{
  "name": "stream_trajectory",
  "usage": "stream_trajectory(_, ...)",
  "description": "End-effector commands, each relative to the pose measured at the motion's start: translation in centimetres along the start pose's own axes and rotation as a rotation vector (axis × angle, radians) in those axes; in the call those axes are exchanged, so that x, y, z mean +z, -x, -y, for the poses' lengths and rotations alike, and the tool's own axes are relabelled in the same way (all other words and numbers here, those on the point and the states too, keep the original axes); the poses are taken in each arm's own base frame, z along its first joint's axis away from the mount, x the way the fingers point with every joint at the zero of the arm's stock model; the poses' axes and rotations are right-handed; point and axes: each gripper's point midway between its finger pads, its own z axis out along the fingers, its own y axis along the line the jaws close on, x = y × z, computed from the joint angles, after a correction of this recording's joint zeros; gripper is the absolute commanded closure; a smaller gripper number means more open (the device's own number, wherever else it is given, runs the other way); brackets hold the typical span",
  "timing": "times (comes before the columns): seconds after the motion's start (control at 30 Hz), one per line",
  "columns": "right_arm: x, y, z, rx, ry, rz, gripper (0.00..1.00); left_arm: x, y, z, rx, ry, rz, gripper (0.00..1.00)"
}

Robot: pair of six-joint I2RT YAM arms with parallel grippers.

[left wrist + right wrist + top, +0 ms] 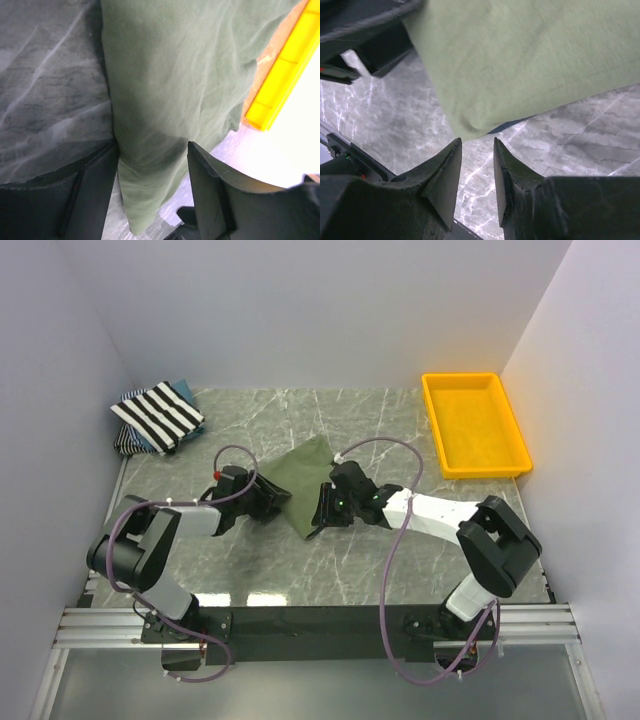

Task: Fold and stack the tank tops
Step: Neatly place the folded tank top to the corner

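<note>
The olive-green tank top (303, 475) lies folded in the middle of the table. Its near corner (150, 190) hangs between the wide-apart fingers of my left gripper (153, 145), which stands open around the cloth. My right gripper (477, 141) is open by a narrow gap with only bare table between its fingers. Its tips sit just short of the green top's rounded corner (470, 120), where a dark sliver shows under the fold. Both grippers meet at the top's near edge, left (270, 502) and right (322, 508). The black-and-white striped tank top (158, 415) lies folded at the far left on a bluish one (182, 391).
A yellow plastic tray (437, 430) sits at the far right by the right wall. White walls close in the marble table on three sides. The arms' bases and a black rail run along the near edge.
</note>
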Motion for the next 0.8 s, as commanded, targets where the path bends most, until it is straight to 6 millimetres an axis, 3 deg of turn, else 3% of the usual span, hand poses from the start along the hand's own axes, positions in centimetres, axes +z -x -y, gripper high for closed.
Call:
stream_trajectory(0.0, -1.1, 1.8, -1.0, -0.046, -0.006, 0.058, 0.61, 0.6, 0.2, -4.4, 0.005, 0.176, 0.037, 0.36)
stream_trajectory(0.13, -1.0, 2.8, -1.6, -0.066, -0.018, 0.066, 0.61, 1.1, 0.2, -5.4, 0.027, 0.255, 0.046, 0.39)
stream_trajectory(0.2, -0.6, 3.5, -1.4, -0.08, -0.044, 0.075, 0.6, 1.5, 0.3, -4.7, 0.051, 0.257, 0.05, 0.42)
stream_trajectory(0.23, -0.7, 4.3, -2.1, -0.088, -0.042, 0.085, 0.6, 1.6, 0.2, -5.4, 0.056, 0.298, 0.052, 0.44)
stream_trajectory(0.33, 0.1, 5.8, -2.8, -0.124, -0.065, 0.091, 0.6, 1.7, 0.3, -5.1, 0.08, 0.315, 0.061, 0.45)
stream_trajectory(0.47, 1.2, 5.4, -3.4, -0.22, -0.093, 0.077, 0.6, 1.4, 0.4, -4.7, 0.093, 0.303, 0.065, 0.44)
stream_trajectory(0.63, 2.2, 4.3, -3.9, -0.449, -0.191, 0.157, 0.49, 1.4, 0.3, -4.3, 0.118, 0.294, 0.051, 0.41)
stream_trajectory(0.67, 2.5, 4.4, -3.1, -0.486, -0.236, 0.168, 0.48, 1.4, 0.5, -4.4, 0.116, 0.297, 0.052, 0.41)
stream_trajectory(0.77, 3.2, 3.5, -3.1, -0.571, -0.261, 0.169, 0.47, 1.3, 1.2, -4.9, 0.095, 0.306, 0.055, 0.41)
